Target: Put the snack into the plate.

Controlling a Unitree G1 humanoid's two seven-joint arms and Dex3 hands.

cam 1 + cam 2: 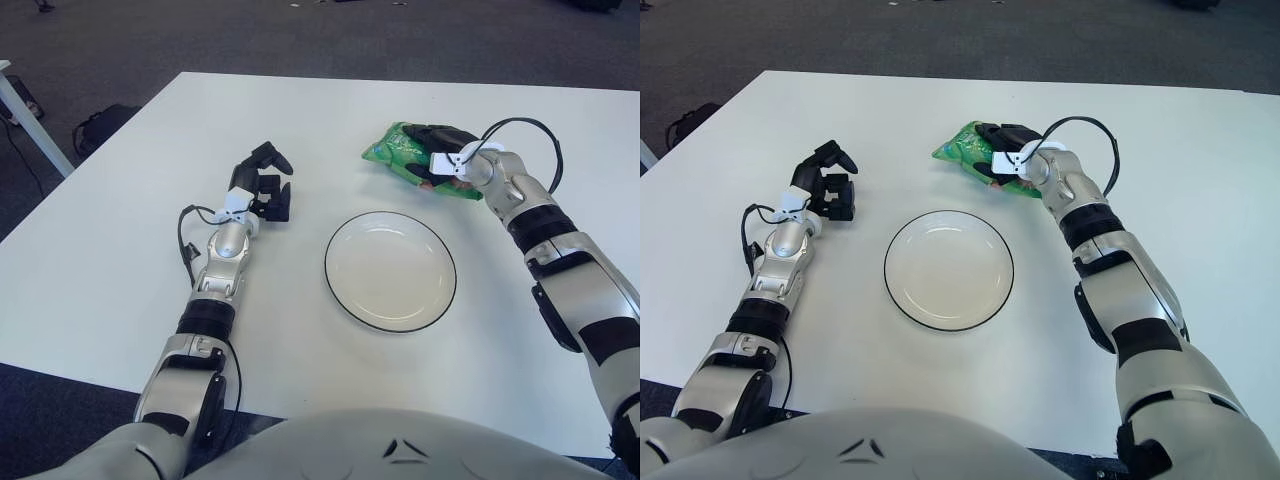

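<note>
right now the right hand [440, 152] is over at the far side of the white table [120, 250], its dark fingers [428, 137] curled down over the top of the green snack bag [400, 150] and closed on it; the bag sits beyond the plate [390, 270], a little toward the robot's right of the plate's far rim, and apart from it; whether the bag is lifted clear of the tabletop or touching it i cannot tell from where i stand; some red and white print shows on the bag's near edge under the wrist; a black cable [520, 135] loops up from the back of the right wrist; the plate is white with a thin dark rim and holds nothing, lying flat near the middle of the table, just in front of the robot's torso; the left hand [265, 190] shows to the left of the plate, well apart from it, its black fingers loosely curled with nothing in them; the left forearm stretches back along the tabletop toward the body; past the table edge there is dark carpet [120, 40]
</note>
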